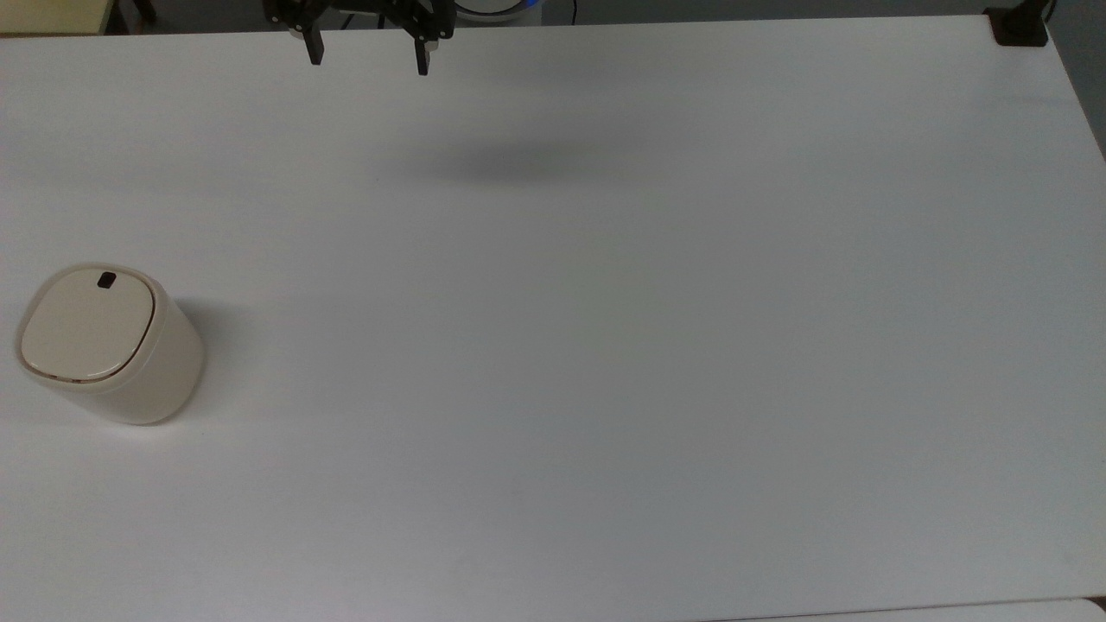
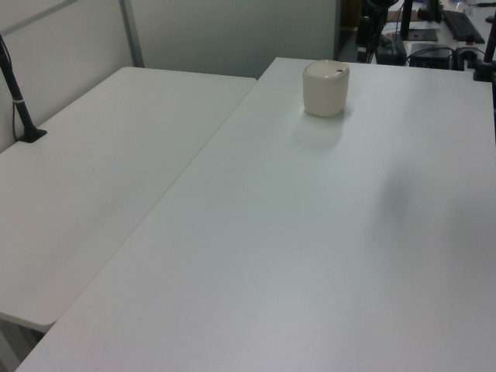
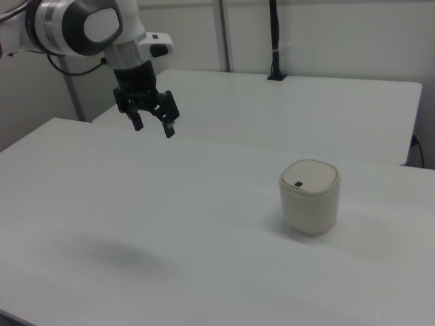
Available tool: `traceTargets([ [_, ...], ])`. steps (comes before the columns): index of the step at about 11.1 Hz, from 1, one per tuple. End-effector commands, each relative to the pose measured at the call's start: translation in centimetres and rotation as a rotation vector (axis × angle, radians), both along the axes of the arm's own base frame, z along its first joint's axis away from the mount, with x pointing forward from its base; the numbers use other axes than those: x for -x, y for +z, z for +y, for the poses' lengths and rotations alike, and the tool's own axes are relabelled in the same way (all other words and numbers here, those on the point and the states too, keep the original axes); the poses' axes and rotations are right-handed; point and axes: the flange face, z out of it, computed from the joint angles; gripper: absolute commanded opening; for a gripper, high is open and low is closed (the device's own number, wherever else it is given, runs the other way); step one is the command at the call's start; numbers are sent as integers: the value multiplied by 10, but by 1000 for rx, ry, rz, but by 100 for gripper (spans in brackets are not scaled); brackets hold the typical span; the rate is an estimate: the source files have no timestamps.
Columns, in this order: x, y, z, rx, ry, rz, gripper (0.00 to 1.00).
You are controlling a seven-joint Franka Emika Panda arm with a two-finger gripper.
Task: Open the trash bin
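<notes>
Approach pending: my gripper (image 1: 369,52) is hanging spread and empty, well apart from the trash bin (image 1: 108,344) near the surface (image 1: 605,345) edge; next, pressing its black button (image 1: 106,280).

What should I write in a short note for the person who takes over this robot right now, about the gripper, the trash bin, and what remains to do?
Gripper: open, holding nothing, hanging high above the white table, far from the bin.
Trash bin: upright near the top view's left edge, lid shut and flat, small black button on the lid's far side in the top view.
Done: nothing yet; the bin is untouched.
Left: bring the gripper over the bin and probably press the button to let the lid open.
</notes>
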Motion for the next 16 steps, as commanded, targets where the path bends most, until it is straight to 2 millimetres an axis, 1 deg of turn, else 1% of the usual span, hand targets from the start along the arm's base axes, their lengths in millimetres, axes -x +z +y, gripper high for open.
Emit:
traceTargets([
  [1, 6, 5, 1, -10, 14, 19, 100],
  [8, 5, 5, 1, -10, 14, 17, 100],
  [13, 7, 5, -6, -5, 67, 20, 100],
  [16, 3, 3, -29, 5, 129, 1, 100],
])
